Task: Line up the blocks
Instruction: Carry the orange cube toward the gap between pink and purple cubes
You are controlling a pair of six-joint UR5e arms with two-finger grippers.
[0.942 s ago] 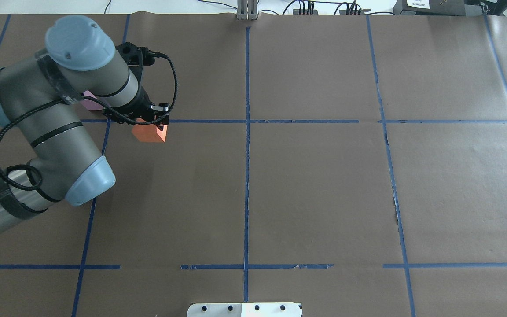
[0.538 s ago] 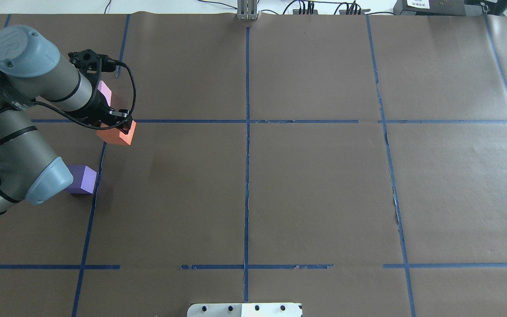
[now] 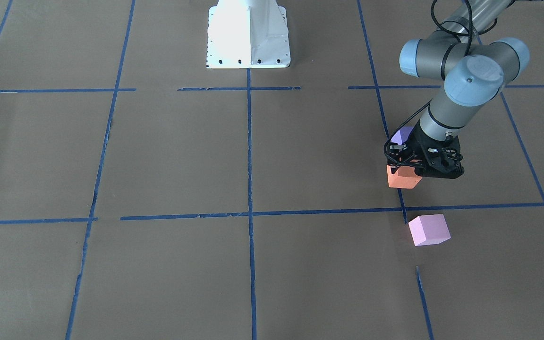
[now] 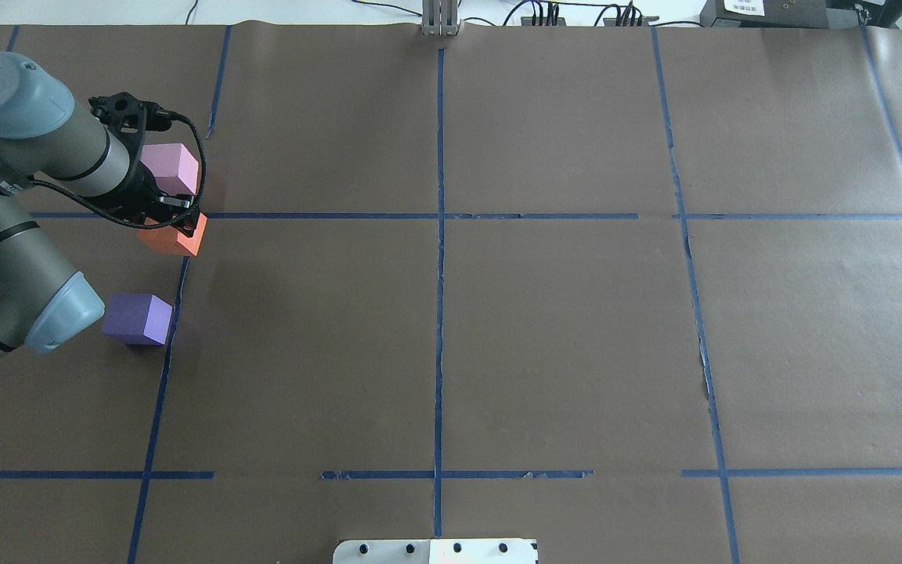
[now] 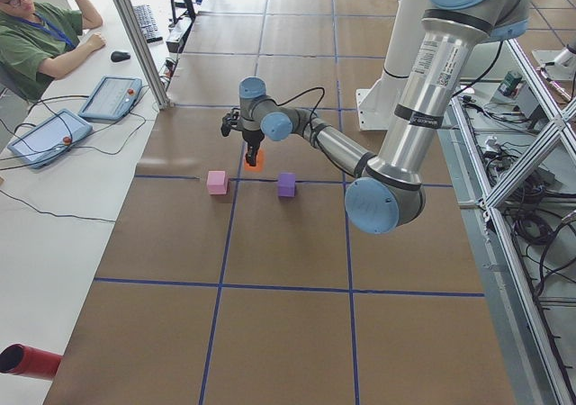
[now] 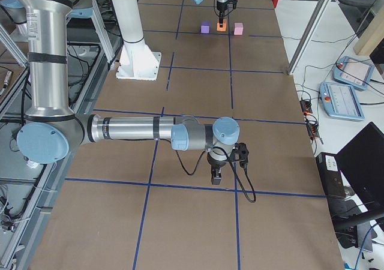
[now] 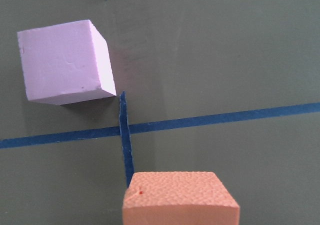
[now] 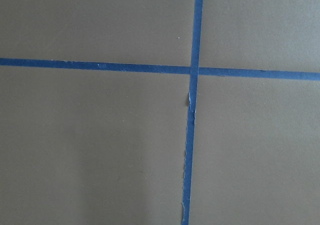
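Starting with the front-facing view, you have the left gripper [image 3: 413,171] clamped on the orange block [image 3: 400,179] right of centre. It sits between the purple block [image 3: 402,135] above and the pink block [image 3: 429,230] below, and I judge it is held there to fill the line's gap. Overhead, at upper left, orange sits directly under the jaws, just below pink. Your left wrist view shows orange at bottom centre and pink at upper left, apart. For the right gripper [image 6: 217,175], lower centre of the right-side view, I cannot tell whether it is apart or together.
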